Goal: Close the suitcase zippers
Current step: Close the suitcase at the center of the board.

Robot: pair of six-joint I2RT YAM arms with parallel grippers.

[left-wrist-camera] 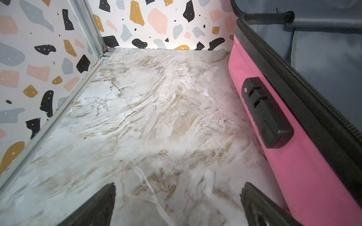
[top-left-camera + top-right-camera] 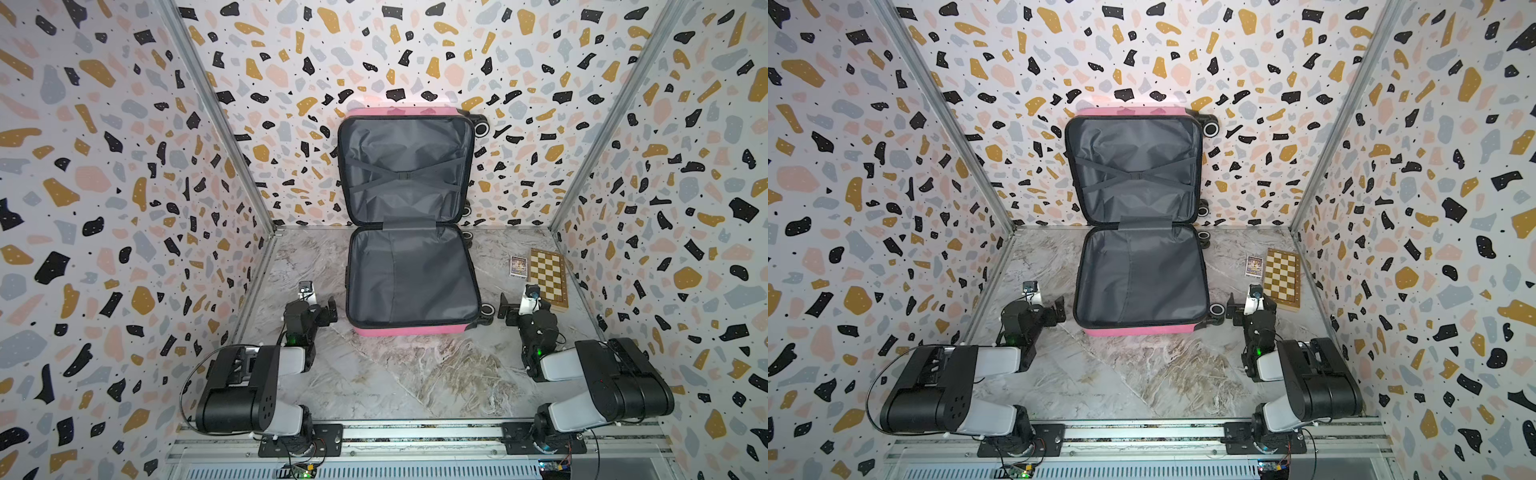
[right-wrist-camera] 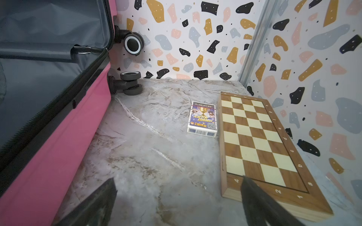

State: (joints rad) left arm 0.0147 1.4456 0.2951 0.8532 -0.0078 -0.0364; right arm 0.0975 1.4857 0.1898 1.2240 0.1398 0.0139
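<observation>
Your left gripper and right gripper stand wide open, empty, flanking the suitcase; pulls on its zippers are hard to discern.

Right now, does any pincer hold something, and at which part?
Nothing is held. The left pincer and the right pincer both stand open and empty, beside the open suitcase.

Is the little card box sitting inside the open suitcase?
No, the card box lies on the table between the suitcase and the chessboard box, outside the lining.

terrazzo-print walls, marbled tabletop, aluminium corner posts
</observation>
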